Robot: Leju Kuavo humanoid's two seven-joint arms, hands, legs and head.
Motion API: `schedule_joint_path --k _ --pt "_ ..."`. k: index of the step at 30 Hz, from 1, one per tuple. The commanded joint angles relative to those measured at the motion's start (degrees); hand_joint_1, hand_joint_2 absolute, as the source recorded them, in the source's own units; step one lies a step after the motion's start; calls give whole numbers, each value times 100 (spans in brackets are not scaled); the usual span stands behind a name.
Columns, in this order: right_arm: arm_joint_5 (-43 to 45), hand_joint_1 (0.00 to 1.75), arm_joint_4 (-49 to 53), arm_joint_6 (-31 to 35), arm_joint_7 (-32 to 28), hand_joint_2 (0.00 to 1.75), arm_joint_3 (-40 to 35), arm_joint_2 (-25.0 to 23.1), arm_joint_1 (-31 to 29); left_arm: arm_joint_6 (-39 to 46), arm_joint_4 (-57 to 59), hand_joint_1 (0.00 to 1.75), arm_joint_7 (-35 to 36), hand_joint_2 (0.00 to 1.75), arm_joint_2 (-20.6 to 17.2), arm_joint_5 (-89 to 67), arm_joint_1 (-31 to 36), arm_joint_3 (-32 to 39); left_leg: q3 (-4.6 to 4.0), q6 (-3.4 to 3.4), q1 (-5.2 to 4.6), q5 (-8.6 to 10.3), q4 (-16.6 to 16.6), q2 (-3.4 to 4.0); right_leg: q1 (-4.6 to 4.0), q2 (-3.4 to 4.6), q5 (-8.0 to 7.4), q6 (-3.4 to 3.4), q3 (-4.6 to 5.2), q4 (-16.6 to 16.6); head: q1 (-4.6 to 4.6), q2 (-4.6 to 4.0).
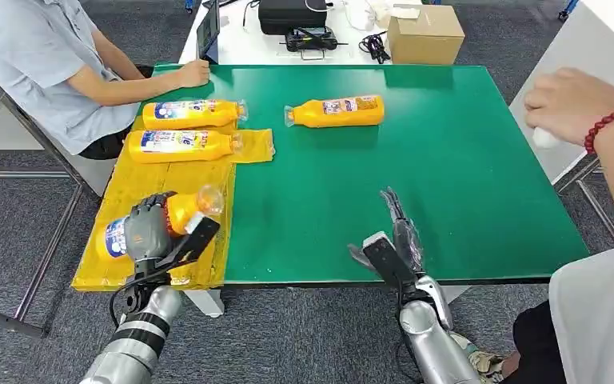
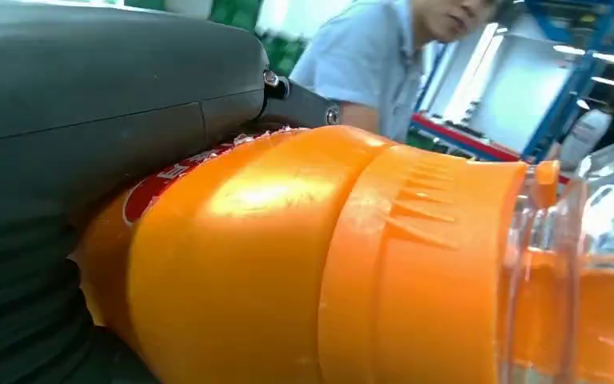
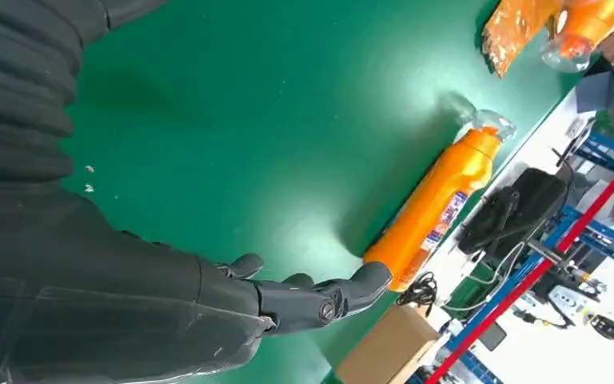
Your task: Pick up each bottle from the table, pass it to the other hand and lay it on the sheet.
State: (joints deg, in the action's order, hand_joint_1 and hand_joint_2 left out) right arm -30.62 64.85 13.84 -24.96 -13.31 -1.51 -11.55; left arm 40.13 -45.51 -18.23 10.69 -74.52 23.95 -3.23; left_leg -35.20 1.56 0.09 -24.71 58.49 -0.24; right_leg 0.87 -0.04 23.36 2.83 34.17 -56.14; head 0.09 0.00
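Two people crowd the green counter (image 1: pixel 448 160) — one in a light blue shirt (image 1: pixel 32 56) at upper left, another's arm with a red bead bracelet (image 1: pixel 612 122) at right; a brown cardboard box (image 1: pixel 425 34) sits top centre. The yellow sheet (image 1: pixel 140 188) on the left already carries two orange plastic bottles (image 1: pixel 182 128). The left hand (image 1: pixel 150 230) grips a third orange bottle (image 1: pixel 177 212) above the sheet's lower part. The right hand (image 1: pixel 396 232) holds nothing, fingers straight — the fourth orange bottle (image 1: pixel 336 111) lies well above it.

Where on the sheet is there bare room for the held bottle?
The sheet is bare between the second bottle and the left hand, which holds a bottle. Its far end is crowded: two bottles, the farther one near a person's hand.
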Motion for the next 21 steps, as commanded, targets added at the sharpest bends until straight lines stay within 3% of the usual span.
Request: schedule_joint_path --k 1,2,3,4,6,7,9,11,14,16,21 --pt "33 0 -211 -55 -55 175 97 -31 -212 -13 888 175 91 175 -257 -351 448 -287 29 -10 4 -10 -2 6 -5 4 10 -15 -25 0 0 0" --pt "38 0 -234 -56 -69 175 97 -36 -219 -13 1074 175 120 175 -251 -380 516 -363 12 -5 1 -4 -2 4 -2 2 4 -8 -10 1 0 0" --pt "50 0 -434 -34 -118 175 111 -85 -332 -164 2191 150 298 175 -186 -416 840 -835 26 -9 2 -9 -4 7 -3 5 8 -12 -23 1 0 0" --pt "52 0 -456 -34 -125 175 111 -90 -350 -209 2237 126 276 175 -186 -399 845 -848 20 -7 1 -4 -5 -6 -2 -8 7 -10 -21 3 0 0" --pt "78 0 -551 -14 -159 175 135 -106 -400 -352 2377 37 236 175 -191 -350 874 -894 25 -8 1 -6 -3 6 -2 5 5 -11 -22 2 0 0" --pt "87 0 -630 -10 -180 175 143 -110 -433 -376 2446 16 224 175 -202 -318 881 -935 16 -6 0 -4 -4 5 -1 5 3 -8 -14 2 2 0" --pt "116 0 -818 4 -217 175 183 -130 -513 -662 2568 26 339 175 -258 -337 912 -1042 27 -8 0 -7 -5 7 0 6 5 -11 -25 3 0 0" --pt "142 0 -963 30 -272 175 219 -147 -572 -787 2620 10 343 175 -304 -359 909 -1128 14 -6 2 -3 -4 8 -1 7 0 -8 -12 3 -2 0" --pt "147 0 -1024 58 -303 175 237 -147 -593 -848 2653 14 315 175 -337 -395 897 -1209 33 -11 6 -11 -3 12 -7 10 7 -16 -31 3 -2 0" --pt "169 0 -1076 71 -322 175 271 -145 -596 -921 2661 0 300 175 -333 -392 870 -1254 25 -7 3 -5 -7 10 -3 10 2 -10 -23 6 0 0" --pt "163 0 -1209 135 -373 175 321 -142 -662 -1177 2755 0 509 175 -373 -485 867 -1429 44 -7 0 -5 -10 14 0 15 1 -11 -42 7 0 0"
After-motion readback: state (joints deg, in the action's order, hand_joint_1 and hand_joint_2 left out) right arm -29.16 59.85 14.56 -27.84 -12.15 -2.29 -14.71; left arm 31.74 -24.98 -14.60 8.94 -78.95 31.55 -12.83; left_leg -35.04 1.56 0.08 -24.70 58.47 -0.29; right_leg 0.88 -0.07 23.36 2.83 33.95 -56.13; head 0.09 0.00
